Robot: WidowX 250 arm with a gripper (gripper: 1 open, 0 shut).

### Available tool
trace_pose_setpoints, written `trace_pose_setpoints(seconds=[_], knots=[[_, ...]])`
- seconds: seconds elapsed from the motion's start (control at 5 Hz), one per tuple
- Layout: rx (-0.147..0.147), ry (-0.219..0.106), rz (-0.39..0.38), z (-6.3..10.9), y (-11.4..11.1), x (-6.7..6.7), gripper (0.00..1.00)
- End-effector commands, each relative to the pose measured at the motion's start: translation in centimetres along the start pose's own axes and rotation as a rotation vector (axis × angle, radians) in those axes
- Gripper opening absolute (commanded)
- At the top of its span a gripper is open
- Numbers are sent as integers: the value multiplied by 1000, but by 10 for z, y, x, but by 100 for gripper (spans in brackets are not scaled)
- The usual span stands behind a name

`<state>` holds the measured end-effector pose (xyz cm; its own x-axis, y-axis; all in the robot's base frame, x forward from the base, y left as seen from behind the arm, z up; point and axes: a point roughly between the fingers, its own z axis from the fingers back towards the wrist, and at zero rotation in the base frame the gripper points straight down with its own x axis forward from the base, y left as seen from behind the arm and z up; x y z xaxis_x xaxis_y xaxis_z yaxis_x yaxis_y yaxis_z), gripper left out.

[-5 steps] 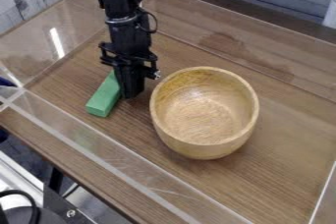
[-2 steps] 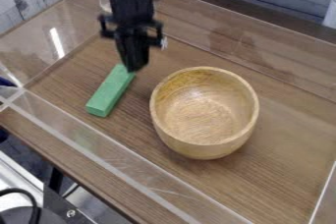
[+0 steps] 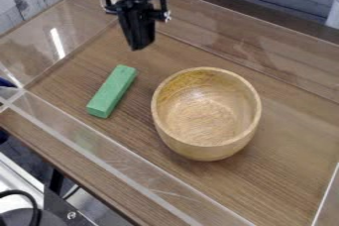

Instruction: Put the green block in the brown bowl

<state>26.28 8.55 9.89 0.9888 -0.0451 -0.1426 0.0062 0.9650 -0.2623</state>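
Wooden table: green block flat, left of brown bowl
Gripper above block, empty; jaw gap unclear

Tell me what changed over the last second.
The gripper rose from down at the green block to well above it, empty; no grasp came of it. The block lies flat on the table, left of the brown bowl, in about the same spot. The bowl has not moved and is empty.
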Motion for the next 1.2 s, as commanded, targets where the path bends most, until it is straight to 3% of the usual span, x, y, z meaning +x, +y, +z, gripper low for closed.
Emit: trace_pose_setpoints(seconds=[0.0,0.2,0.6,1.0], knots=[[27,-24,19,7,17,3,100],[30,13,31,-6,32,2,100],[62,23,17,-11,51,1,100],[62,47,-12,-26,65,3,100]])
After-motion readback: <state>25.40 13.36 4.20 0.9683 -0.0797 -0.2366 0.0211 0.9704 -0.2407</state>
